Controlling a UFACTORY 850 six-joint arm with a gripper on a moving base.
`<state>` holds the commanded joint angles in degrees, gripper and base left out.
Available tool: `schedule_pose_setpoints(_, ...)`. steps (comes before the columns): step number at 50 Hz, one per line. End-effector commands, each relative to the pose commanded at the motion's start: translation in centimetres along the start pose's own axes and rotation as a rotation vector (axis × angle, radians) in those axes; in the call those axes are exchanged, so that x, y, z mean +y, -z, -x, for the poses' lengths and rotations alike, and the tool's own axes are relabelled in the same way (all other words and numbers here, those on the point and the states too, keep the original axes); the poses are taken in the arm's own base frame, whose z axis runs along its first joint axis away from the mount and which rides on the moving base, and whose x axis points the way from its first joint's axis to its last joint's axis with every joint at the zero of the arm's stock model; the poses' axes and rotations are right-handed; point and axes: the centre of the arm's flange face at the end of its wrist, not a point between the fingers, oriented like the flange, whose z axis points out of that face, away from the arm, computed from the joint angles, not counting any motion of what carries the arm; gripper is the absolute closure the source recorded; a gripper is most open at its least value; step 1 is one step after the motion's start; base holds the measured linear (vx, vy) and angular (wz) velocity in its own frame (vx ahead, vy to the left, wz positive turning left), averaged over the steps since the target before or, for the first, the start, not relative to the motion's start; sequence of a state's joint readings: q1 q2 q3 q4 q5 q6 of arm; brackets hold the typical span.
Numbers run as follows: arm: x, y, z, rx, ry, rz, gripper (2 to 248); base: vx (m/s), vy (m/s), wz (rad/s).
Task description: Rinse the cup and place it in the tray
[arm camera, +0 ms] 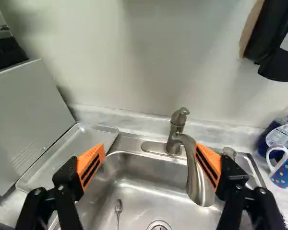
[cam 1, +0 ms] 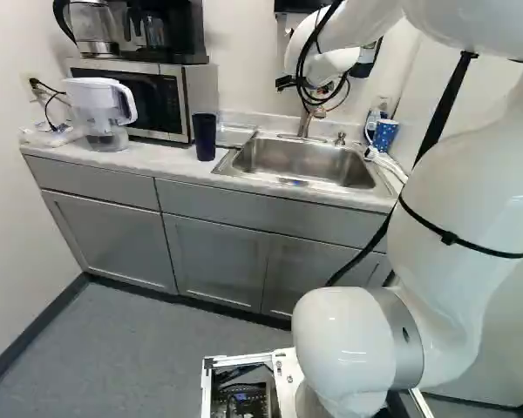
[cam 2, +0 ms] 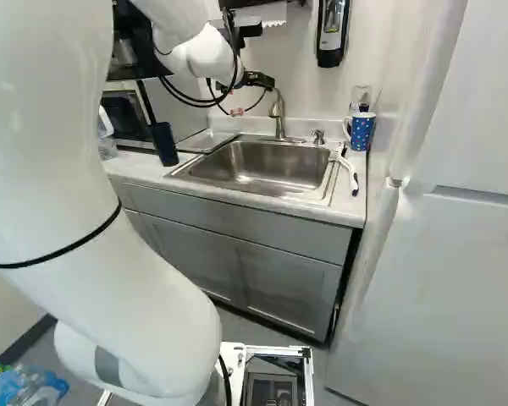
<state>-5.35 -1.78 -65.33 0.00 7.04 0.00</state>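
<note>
Gripper (cam 2: 236,111) is up above the sink (cam 2: 258,165), fingers spread wide with nothing between the pads that we'd call held. In the wrist view the faucet (arm camera: 174,132) shows between the gripper's (arm camera: 150,165) fingers, its spout lined up with the pad on the mug's side — contact there, we can't tell.

Two cup candidates, and we can't tell which one is meant. The dark blue tumbler (cam 1: 205,137) stands upright on the counter (cam 1: 170,163), lower than the gripper and off to its microwave side, near the tray (arm camera: 81,143). The spotted mug (arm camera: 284,166) is upright on the counter past the other side of the sink, well apart from the fingers, handle toward the sink.

Only the wrist view gives us the spoon (arm camera: 118,207) and drain (arm camera: 159,226) inside the sink. Left base view alone has the whole water pitcher (cam 1: 103,109) by the microwave (cam 1: 148,94); right base view catches just part of it — plus plastic bottles (cam 2: 25,387) low at its left, which the others don't show.
</note>
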Motion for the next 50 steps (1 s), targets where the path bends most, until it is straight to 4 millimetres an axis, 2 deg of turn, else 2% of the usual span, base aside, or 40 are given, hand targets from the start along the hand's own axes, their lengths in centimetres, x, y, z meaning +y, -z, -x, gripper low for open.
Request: schedule_pose_setpoints(50,-0.5,-6.1,-1.3,-0.055,0.003,-0.007,3,0.0,0.0,0.0)
